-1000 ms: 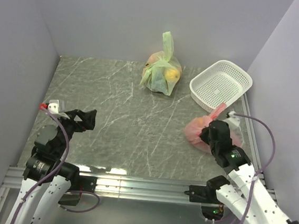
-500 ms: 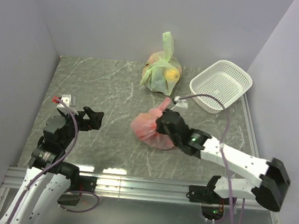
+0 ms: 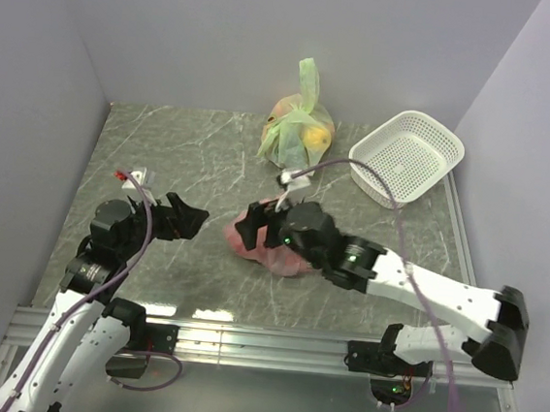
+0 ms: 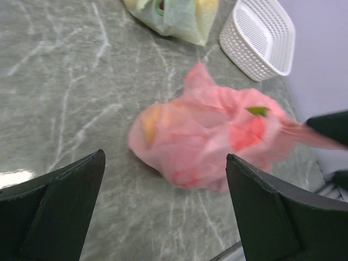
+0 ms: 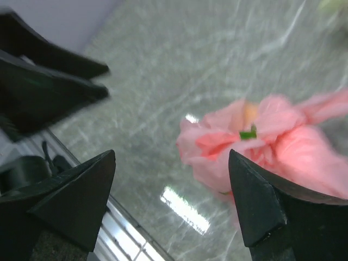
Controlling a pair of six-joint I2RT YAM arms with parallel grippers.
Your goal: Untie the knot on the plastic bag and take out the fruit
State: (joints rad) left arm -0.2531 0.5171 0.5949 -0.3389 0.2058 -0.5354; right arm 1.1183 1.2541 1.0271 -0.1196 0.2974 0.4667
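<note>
The pink plastic bag lies on the table's middle, crumpled and closed. Through the plastic the fruit shows: a red one and an orange-yellow one. A loose pink ear sticks up at the far side; the knot itself is not clear. My right gripper hovers over the bag's left end, open, holding nothing. My left gripper is open a short way left of the bag, facing it.
A light green tied bag with yellowish fruit stands at the back centre. A white basket sits at the back right by the wall. Walls close in the left, back and right sides.
The right arm carried the pink bag from beside the basket to the table's middle and opened its jaws, letting it go. The left gripper moved right toward the bag.
</note>
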